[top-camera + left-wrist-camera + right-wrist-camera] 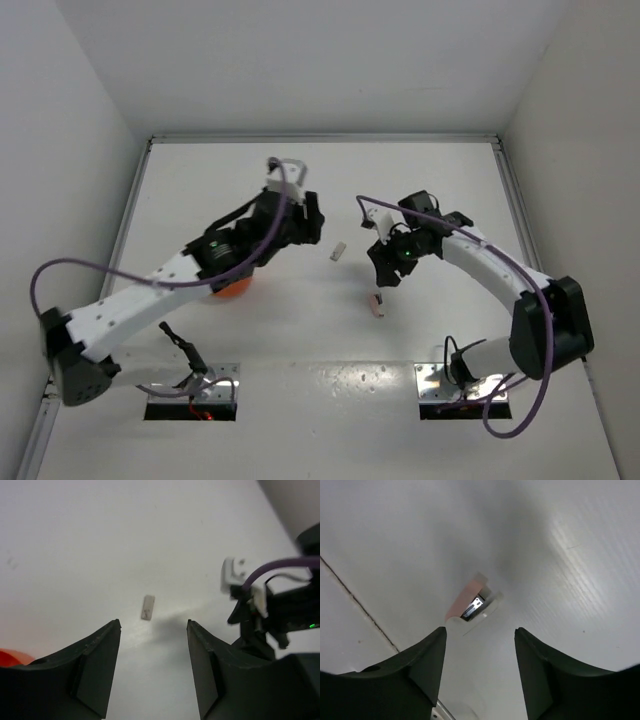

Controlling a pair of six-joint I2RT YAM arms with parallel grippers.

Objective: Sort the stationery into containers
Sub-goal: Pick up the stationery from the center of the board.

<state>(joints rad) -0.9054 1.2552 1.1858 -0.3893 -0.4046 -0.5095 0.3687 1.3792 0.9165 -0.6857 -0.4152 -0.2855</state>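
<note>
A small beige stub [338,251] lies on the white table between the two arms; in the left wrist view the stub [147,608] lies just ahead of my open, empty left gripper [154,622], which hovers left of it [314,232]. A pink piece [376,305] lies nearer the front. My right gripper [383,272] hovers just behind it, open and empty; the right wrist view shows the pink piece [470,602], with a metal part, just beyond the fingertips [480,630]. The orange bowl [232,290] is mostly hidden under my left arm; its edge [12,656] shows in the left wrist view.
White walls enclose the table on three sides [130,230]. The right arm [280,610] with its purple cable sits close to the right of the left gripper. A table seam [355,600] runs in front of the pink piece.
</note>
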